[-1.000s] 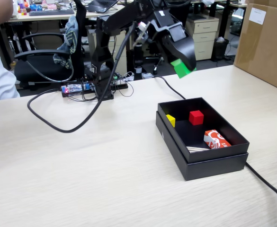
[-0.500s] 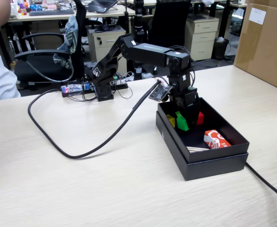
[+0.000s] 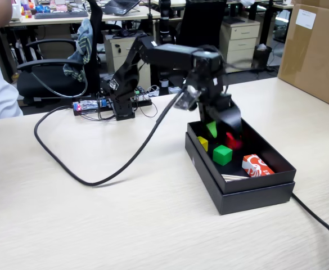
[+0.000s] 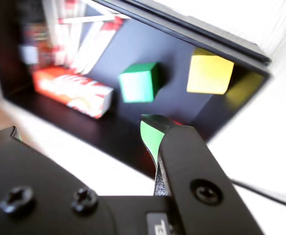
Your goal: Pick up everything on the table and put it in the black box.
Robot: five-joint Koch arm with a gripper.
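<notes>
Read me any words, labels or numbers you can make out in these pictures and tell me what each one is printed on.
Nothing can be read with confidence.
Red and white packet in the black box: white markings, too blurred to read in both views.
End effector: a label at the bottom edge of the wrist view, cut off and unreadable.
Cardboard box: white sticker, print too small.

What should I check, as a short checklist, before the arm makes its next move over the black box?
1. Gripper is above the black box: ok.
2. Gripper open or shut: cannot tell.
3. Red object beside the gripper, held or released: cannot tell.
4. Green cube, yellow cube and red-and-white packet lie inside the box: ok.
5. Black cable on the table is outside the box: ok.
</notes>
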